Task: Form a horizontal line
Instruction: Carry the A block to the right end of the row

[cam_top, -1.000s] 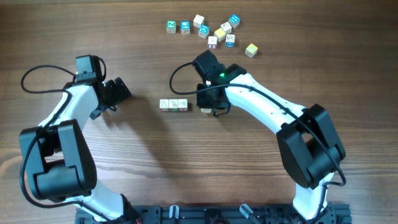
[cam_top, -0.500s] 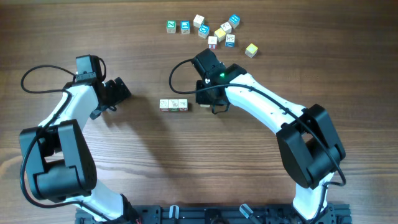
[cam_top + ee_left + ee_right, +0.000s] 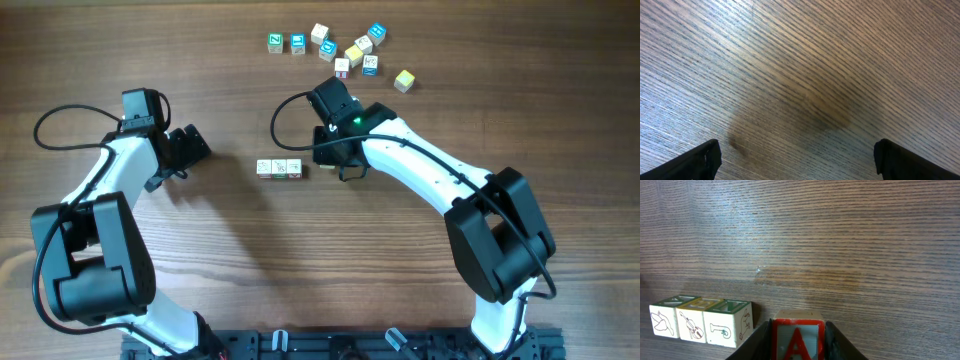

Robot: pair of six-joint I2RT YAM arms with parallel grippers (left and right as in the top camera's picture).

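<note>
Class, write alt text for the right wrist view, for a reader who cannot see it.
The right gripper grips a red "A" cube, just right of a row of three whitish picture cubes on the wooden table.

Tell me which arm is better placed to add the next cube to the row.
Right. The right claw is shut on the red A cube just beside the three-cube row; the left claw is open, empty, over the table away from it.

left pincer (image 3: 797, 161) | fingertips (image 3: 696, 162) spread wide (bottom corners) | wood-grain table (image 3: 805, 70) below
</note>
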